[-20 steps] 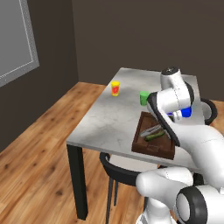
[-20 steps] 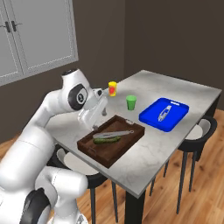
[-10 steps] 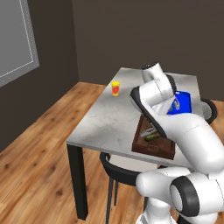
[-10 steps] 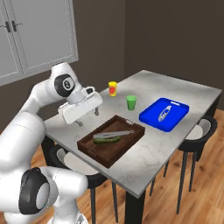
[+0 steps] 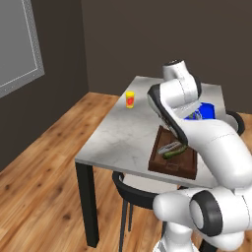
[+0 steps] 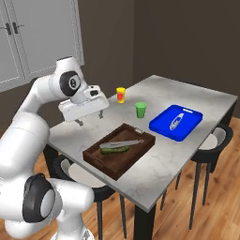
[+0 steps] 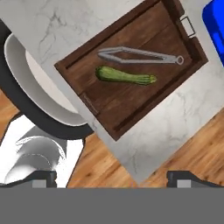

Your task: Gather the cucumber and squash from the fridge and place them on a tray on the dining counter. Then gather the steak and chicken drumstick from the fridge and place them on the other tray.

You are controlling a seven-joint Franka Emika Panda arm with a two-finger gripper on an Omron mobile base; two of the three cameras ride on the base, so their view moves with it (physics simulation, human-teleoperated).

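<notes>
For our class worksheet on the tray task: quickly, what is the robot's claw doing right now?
Claw: open, holding nothing, raised above the dining counter beside the tray.

A green cup (image 6: 140, 109) stands on the marble table (image 6: 187, 154). A yellow cup (image 6: 121, 94) stands near the green cup, toward the white cabinet doors (image 6: 42, 37). Silver tongs (image 7: 140, 55) lie in the wooden tray, toward the near edge. Black chairs with white seats (image 6: 218, 138) sit tucked under the table sides, over a wooden floor (image 5: 34, 177).
</notes>
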